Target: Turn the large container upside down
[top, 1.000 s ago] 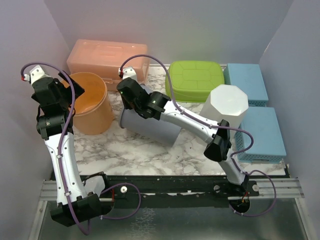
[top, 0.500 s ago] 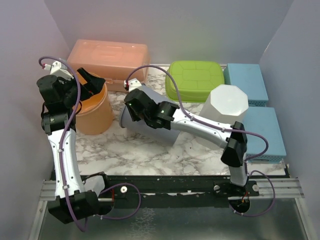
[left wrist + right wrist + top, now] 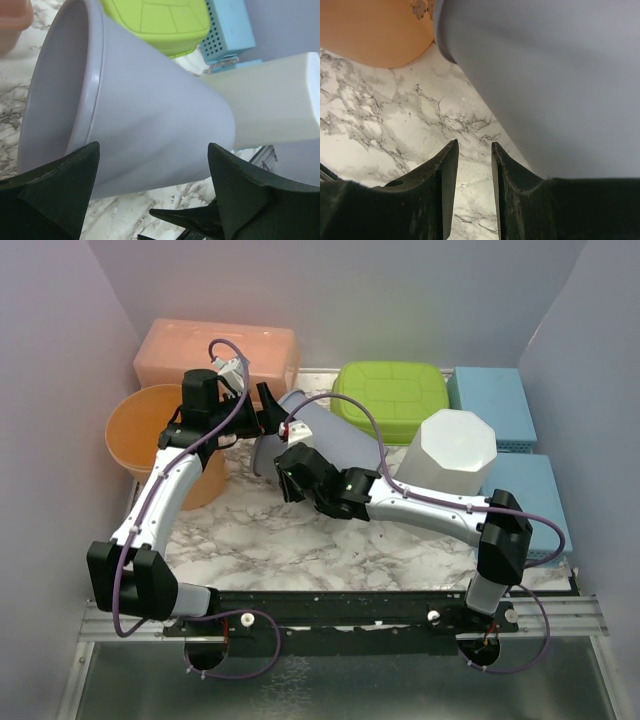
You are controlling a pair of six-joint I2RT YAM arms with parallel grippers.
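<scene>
Large container (image 3: pixel 340 440) lies sideways near one orange bucket (image 3: pixel 140 430), two blue baskets (image 3: pixel 490 400).

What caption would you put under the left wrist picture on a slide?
Left end effector, wide open, frames the large grey container lying tipped on its side.

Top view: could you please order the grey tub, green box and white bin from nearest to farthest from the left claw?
1. Grey tub, right beside the left claw.
2. Green box, back centre.
3. White bin, further right.
</scene>
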